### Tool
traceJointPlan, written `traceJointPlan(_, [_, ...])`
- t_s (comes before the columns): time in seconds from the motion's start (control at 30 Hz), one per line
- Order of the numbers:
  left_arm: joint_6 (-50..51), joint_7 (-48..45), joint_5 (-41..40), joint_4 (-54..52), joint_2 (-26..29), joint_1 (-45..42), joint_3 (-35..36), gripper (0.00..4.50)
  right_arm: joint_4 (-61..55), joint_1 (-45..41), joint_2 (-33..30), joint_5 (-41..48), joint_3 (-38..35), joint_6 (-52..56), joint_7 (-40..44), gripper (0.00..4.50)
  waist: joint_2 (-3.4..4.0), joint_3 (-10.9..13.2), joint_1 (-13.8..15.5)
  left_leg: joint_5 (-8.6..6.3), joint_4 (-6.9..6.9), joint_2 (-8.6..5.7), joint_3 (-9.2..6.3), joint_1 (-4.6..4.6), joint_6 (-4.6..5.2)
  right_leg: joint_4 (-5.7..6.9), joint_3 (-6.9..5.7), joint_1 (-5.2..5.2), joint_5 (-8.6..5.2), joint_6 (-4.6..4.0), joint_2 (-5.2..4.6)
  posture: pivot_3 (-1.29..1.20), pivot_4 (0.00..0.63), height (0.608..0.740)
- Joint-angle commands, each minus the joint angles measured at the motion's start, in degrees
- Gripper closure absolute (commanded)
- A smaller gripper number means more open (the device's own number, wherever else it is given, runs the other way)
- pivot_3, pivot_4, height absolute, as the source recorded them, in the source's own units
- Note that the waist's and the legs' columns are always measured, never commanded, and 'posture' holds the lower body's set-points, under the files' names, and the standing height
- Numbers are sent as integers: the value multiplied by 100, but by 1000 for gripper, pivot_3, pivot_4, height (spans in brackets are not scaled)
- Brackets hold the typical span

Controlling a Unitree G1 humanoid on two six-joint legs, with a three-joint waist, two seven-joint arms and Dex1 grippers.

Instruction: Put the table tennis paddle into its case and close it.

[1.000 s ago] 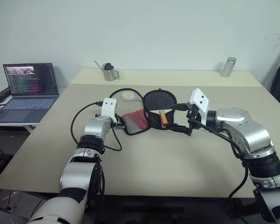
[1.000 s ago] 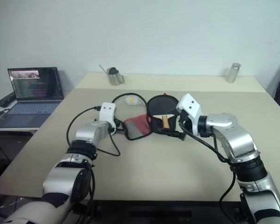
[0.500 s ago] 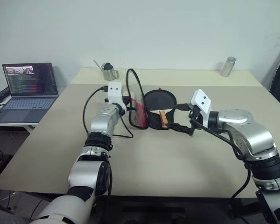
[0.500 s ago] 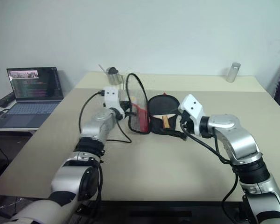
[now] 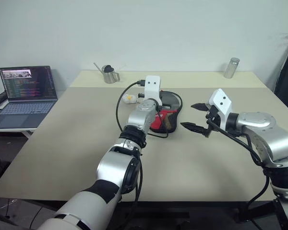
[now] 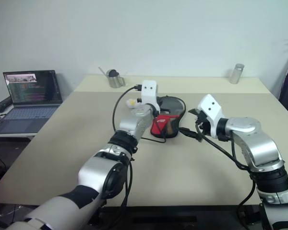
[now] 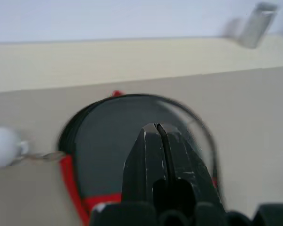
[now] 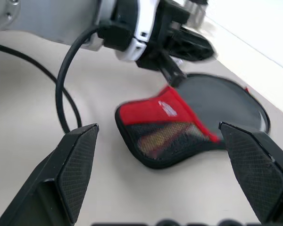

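The case [image 8: 179, 125] lies flat near the middle of your surface [image 5: 62, 143], its round black lid folded down and its red and mesh handle end pointing toward you. Through the mesh pocket you can see the paddle [image 8: 162, 133], or at least its striped wooden handle, lying inside; whether the zip is done up you cannot tell from here. Your left hand [image 7: 158, 129] hovers just above the round part of the case, its two black fingers pressed together and pinching nothing that shows. Your right hand [image 5: 196, 116] hangs to the right of the case, apart from it, with its fingers [image 8: 75, 165] spread wide and nothing between them. A small white and yellow duck charm [image 5: 129, 98] sits on the surface just to the left of the case. A black cable [image 5: 119, 103] loops from the left wrist over that side. Farther back, a metal cup [image 5: 109, 74] stands near the left rear edge and a metal cylinder [image 5: 231, 68] near the right rear edge. An open laptop [image 5: 24, 93] rests on a side table at the far left.
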Motion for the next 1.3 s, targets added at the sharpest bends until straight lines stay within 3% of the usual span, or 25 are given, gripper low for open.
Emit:
traceJointPlan(0.03, [-532, -340, -144, -223, 97, -294, 147, 4455, -314, 58, -35, 106, -286, 145, -172, 0, 0, 0, 10, 0, 0, 0, -3, -2, 0, -1, -3, 0, 0, 0, 0, 0, 150, 740])
traceJointPlan(0.1, [-486, -1143, -225, -681, 261, -100, 4, 4455, -271, 120, 116, 161, -456, 455, -513, 0, 0, 0, 15, 0, 0, -1, -4, -3, 0, -4, -4, 0, 0, 0, -1, 0, 150, 740])
traceJointPlan(0.2, [-99, -2324, -414, -1729, 673, 401, -231, 3931, 32, -2, 787, 405, -901, 1293, -1319, 0, 2, -1, -11, 0, -4, 0, -1, -4, 0, -3, 1, -3, 0, 0, -1, 0, 150, 740])
traceJointPlan(0.37, [839, -3994, -814, -3564, 1843, 1468, -497, 2157, 630, -235, 2011, 626, -1579, 2225, -2428, 0, 10, -5, -153, 2, -21, 4, 3, 10, -1, 3, 13, -5, 0, -3, 2, 0, 150, 740])
traceJointPlan(0.57, [1879, -4811, -1509, -5071, 3022, 2527, -124, 33, 1812, -781, 3142, 856, -2806, 2650, -3682, 0, 13, -7, -171, 3, -21, 2, 1, 7, 1, 6, 18, -12, 1, -3, 3, 0, 150, 740])
traceJointPlan(0.83, [3483, -6263, -2983, -6632, 4723, 4089, 404, 11, 3052, -1238, 3671, 1035, -3145, 2200, -4098, 0, 17, -8, -197, 3, -25, 3, -4, 7, 2, 2, 19, -10, 0, -4, 4, 0, 150, 740])
traceJointPlan(1.07, [2921, -6902, -2874, -6935, 5868, 5130, 878, 11, 4039, -1575, 3874, 1234, -3189, 1673, -4002, 0, 18, -8, -268, 2, -33, 5, -3, 23, 2, 3, 22, -1, 0, -6, 6, 0, 150, 740])
traceJointPlan(1.3, [2565, -7084, -2704, -6606, 6493, 5692, 1437, 11, 4808, -1865, 4019, 1357, -3159, 1314, -3992, 0, 20, -7, -303, 1, -41, 9, 1, 48, 5, 0, 21, 16, -1, -8, 7, 0, 150, 740])
